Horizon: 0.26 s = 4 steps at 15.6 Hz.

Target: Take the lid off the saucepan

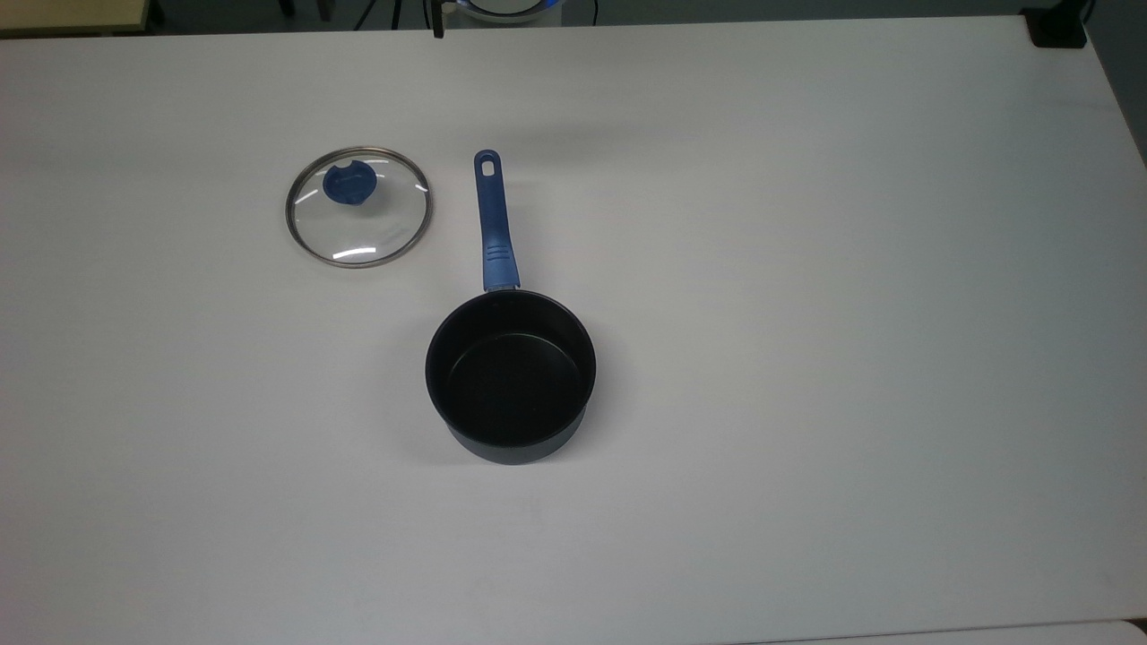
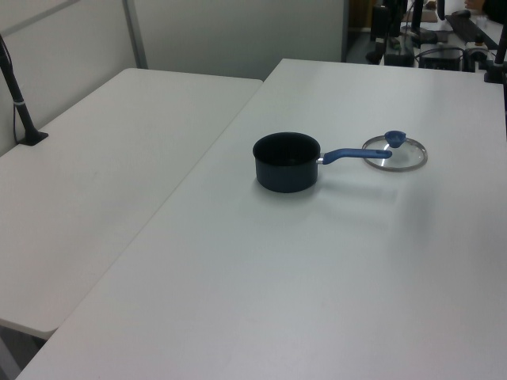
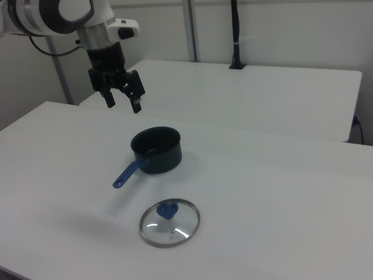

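The dark saucepan stands uncovered on the white table, its blue handle pointing to the top view's upper edge. It also shows in the left view and the right view. The glass lid with its blue knob lies flat on the table beside the handle, on the top view's left; in the left view the lid lies past the handle's end, and in the right view the lid lies nearer the camera than the pan. My gripper hangs open and empty, high in the right view's upper left.
A second white table adjoins on the left view's left, with a black post on it. Dark equipment stands beyond the far table edge. A black block sits at the top view's upper right corner.
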### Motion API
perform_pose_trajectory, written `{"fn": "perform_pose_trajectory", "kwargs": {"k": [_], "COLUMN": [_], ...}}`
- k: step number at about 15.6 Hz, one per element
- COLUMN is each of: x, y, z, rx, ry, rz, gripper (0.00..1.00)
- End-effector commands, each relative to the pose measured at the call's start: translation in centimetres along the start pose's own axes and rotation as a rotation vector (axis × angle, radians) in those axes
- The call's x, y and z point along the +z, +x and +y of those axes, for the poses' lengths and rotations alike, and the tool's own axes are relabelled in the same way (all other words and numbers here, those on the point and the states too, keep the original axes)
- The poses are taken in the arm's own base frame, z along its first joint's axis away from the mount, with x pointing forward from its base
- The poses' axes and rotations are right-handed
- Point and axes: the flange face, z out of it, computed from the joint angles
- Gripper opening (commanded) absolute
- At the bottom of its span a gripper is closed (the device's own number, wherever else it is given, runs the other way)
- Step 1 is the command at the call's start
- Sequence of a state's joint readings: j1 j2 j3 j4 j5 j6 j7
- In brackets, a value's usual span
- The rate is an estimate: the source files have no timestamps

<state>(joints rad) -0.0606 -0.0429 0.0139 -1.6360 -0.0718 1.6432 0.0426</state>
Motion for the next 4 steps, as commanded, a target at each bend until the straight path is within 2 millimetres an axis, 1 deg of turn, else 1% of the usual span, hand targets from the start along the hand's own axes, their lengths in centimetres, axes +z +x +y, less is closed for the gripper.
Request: {"fn": "perform_pose_trajectory", "kwargs": {"k": [1, 4], "x": [-0.35, -0.45], "y": [0.04, 0.01], "z": [0.06, 0.12], "rx": [-0.034, -0.035], "ry": [0.002, 0.005], "rz": [0.019, 0.022], "gripper": [1.0, 1.0]}}
